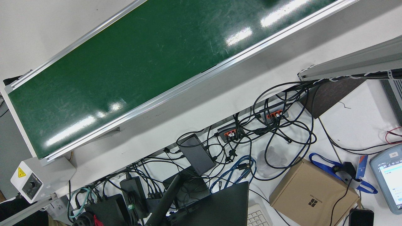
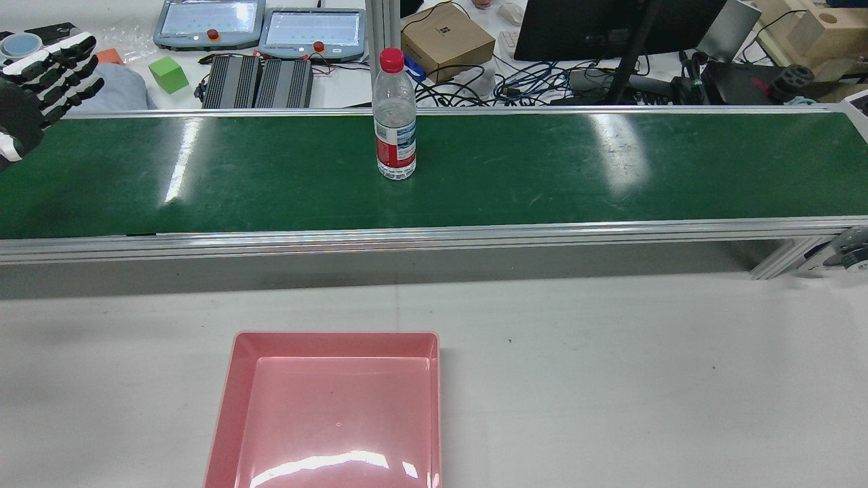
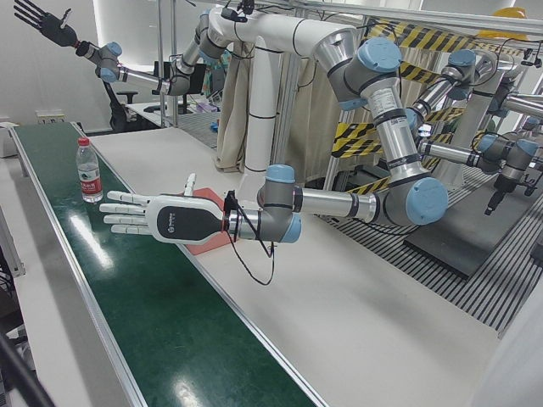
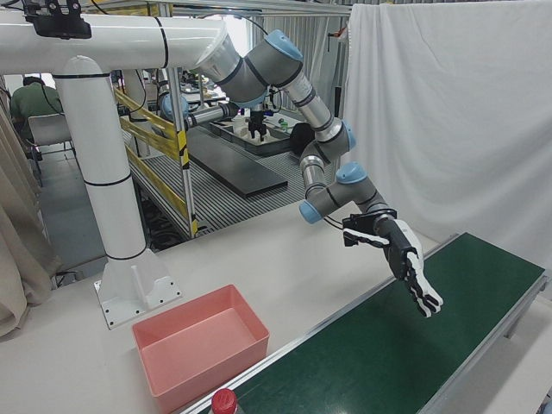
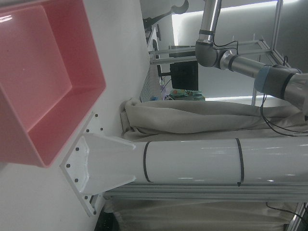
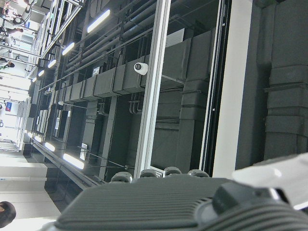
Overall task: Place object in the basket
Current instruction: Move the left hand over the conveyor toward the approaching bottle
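bottle (image 2: 395, 122): upright mid-belt, long axis vertical
left hand (image 2: 37, 81): my nearer one, fingers spread, empty; bottle's off at 3 o'clock in rear view
right hand (image 3: 38, 19): raised, splayed
basket (image 2: 336, 342): empty

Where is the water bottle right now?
In the rear view the water bottle stands upright mid-belt on the green conveyor, beyond the pink basket.

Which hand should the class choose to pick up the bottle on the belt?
Left, probably. The left hand hovers open, low over the green belt where the water bottle stands. The right hand is raised high, far above the belt.
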You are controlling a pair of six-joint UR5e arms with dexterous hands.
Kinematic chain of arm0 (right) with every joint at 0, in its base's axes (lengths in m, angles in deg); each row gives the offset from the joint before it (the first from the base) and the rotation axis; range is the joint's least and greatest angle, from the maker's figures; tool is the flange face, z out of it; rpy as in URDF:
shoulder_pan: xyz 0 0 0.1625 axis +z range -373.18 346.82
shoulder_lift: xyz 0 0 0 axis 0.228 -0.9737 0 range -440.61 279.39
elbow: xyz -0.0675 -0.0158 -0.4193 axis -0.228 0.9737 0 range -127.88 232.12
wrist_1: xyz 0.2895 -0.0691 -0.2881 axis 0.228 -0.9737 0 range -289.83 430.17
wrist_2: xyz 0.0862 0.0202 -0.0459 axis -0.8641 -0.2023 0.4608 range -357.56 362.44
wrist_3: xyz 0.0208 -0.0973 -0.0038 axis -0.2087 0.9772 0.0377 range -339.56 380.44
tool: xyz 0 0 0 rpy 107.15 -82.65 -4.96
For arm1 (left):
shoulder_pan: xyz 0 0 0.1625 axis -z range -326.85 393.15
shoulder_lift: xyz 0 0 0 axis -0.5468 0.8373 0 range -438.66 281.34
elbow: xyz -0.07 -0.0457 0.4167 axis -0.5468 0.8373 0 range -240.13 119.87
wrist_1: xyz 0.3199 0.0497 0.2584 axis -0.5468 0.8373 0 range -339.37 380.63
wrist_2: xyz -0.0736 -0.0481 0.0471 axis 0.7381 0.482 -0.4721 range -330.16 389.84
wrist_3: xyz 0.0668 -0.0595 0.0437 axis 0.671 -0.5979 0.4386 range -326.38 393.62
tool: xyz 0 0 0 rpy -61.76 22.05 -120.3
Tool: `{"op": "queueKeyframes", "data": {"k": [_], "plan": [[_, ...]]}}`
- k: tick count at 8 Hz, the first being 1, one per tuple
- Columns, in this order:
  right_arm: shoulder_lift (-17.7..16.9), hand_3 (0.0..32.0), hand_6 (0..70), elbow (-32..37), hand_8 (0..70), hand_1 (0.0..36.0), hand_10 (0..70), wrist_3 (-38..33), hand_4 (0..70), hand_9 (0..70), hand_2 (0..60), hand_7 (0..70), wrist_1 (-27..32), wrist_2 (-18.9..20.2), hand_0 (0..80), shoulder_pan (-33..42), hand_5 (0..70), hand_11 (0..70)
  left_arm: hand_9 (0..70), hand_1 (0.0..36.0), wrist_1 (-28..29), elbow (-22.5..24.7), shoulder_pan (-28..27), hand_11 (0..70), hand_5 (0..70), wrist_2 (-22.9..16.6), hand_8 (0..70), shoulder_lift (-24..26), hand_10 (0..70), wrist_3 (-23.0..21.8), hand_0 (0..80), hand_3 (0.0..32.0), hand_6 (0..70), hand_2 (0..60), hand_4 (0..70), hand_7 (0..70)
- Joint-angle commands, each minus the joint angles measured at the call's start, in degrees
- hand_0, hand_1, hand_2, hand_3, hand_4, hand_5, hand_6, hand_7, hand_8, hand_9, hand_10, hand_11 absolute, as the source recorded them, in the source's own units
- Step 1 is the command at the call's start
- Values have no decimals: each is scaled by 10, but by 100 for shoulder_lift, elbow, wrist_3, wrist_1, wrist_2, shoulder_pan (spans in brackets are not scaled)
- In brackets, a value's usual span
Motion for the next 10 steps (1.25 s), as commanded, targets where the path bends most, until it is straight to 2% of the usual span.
{"op": "queueKeyframes", "data": {"k": [1,3,5,8,9,10], "plan": [[0,0,0,0,0,0,0,0,0,0,0,0,0,0,0,0,0,0,0,0,-492,2,-249,58,57,297,7,416,35,340,478,8,0,0,99,0],[0,0,0,0,0,0,0,0,0,0,0,0,0,0,0,0,0,0,0,0,-565,-33,-240,48,37,445,0,550,30,604,459,26,0,0,69,0],[0,0,0,0,0,0,0,0,0,0,0,0,0,0,0,0,0,0,0,0,-503,-68,-266,43,34,621,0,576,29,650,418,24,0,0,68,0],[0,0,0,0,0,0,0,0,0,0,0,0,0,0,0,9,0,0,0,0,-520,-147,-1151,40,35,1472,0,699,25,641,460,30,0,0,64,0],[0,0,0,0,0,0,0,0,0,0,0,0,0,0,0,0,0,0,0,0,-512,-365,-1223,39,31,1509,0,891,24,650,459,30,0,0,64,0],[0,0,0,0,0,0,0,0,0,0,0,0,0,0,0,0,0,0,0,0,-390,-802,-1233,40,30,1510,0,1171,25,641,459,28,0,0,63,0]]}}
